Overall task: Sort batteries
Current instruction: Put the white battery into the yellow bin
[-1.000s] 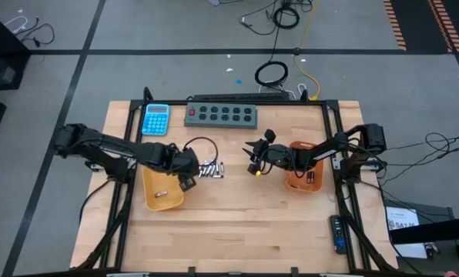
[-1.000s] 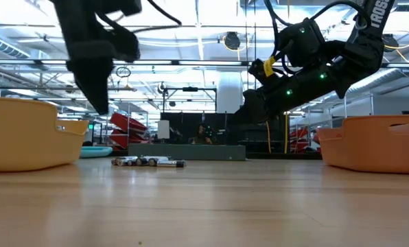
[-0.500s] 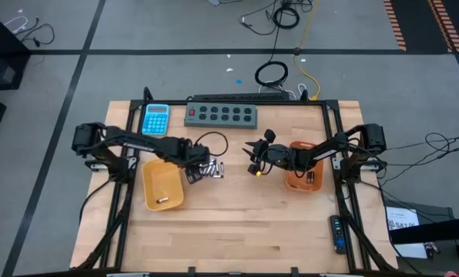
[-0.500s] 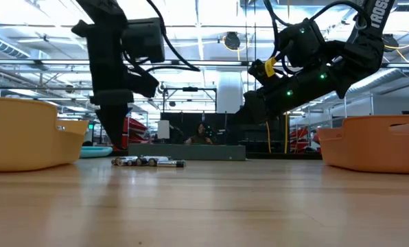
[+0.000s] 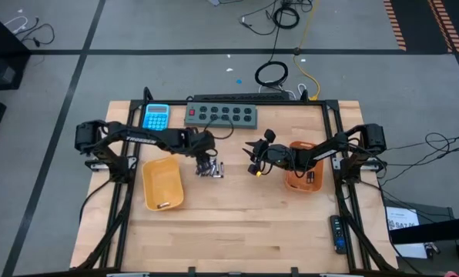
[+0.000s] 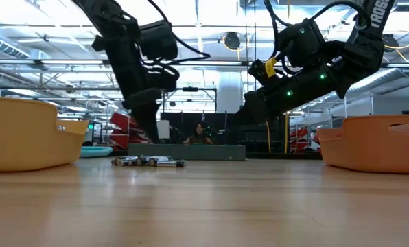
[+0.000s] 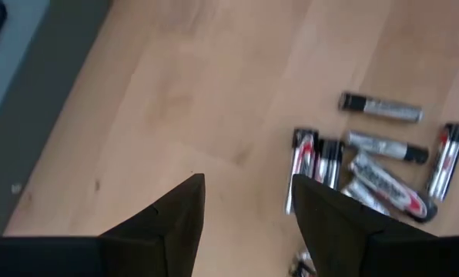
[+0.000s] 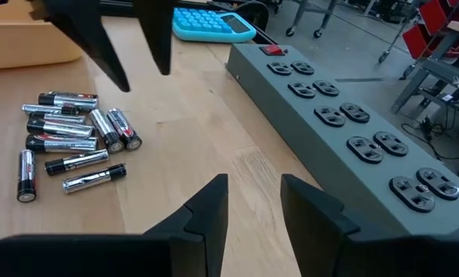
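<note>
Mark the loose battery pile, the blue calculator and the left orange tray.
pile of small silvery batteries (image 5: 211, 169), high view, pile centre
blue calculator (image 5: 156, 118), high view, keypad
left orange plastic tray (image 5: 162, 181), high view, floor

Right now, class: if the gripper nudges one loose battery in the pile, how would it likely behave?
The batteries are smooth cylinders lying on their sides, so one would probably roll. They look rigid, and a nudge likely disturbs touching neighbours.

From overhead we cannot count the batteries; they merge into one small cluster, partly covered by the left gripper. What lies in the right tray is too small for us to name. In the left wrist view one battery is cut off by the picture's edge.
</note>
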Robot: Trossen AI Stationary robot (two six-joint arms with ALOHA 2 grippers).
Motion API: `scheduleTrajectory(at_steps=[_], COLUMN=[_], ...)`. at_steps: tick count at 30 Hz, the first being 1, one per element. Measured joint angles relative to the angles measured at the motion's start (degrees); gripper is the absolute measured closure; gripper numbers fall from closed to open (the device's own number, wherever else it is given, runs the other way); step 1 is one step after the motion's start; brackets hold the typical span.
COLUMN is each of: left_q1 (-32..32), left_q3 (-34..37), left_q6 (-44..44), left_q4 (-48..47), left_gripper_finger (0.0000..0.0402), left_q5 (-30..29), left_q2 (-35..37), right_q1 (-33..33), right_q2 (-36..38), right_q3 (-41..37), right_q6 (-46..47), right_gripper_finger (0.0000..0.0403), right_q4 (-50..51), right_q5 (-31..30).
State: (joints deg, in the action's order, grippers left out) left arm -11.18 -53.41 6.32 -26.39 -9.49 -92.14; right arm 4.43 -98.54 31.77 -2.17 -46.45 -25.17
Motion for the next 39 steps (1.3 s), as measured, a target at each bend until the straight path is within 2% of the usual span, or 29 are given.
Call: scheduleTrajectory(at_steps=[10,21,35,39], left_q1=[-1.5,-1.4,-1.3,-1.3], left_q3=[0.0,0.0,0.0,0.0], left_q6=[-3.8,-5.3,-7.0,-8.1], left_q4=[5.6,5.2,4.3,4.1], left_gripper_finger=[0.0196,0.0196,0.0196,0.0209], left_q5=[7.9,9.4,8.5,7.9], left_q2=[-0.5,-5.1,-5.2,-5.2], right_q1=[0.0,0.0,0.0,0.0], right_q2=[0.0,0.0,0.0,0.0], right_q3=[0.0,0.0,0.0,0.0], right_q6=[0.0,0.0,0.0,0.0], right_gripper_finger=[0.0291,0.0291,0.0291,0.0291], right_q4=[0.0,0.4,0.5,0.4], right_q5=[0.0,0.0,0.0,0.0])
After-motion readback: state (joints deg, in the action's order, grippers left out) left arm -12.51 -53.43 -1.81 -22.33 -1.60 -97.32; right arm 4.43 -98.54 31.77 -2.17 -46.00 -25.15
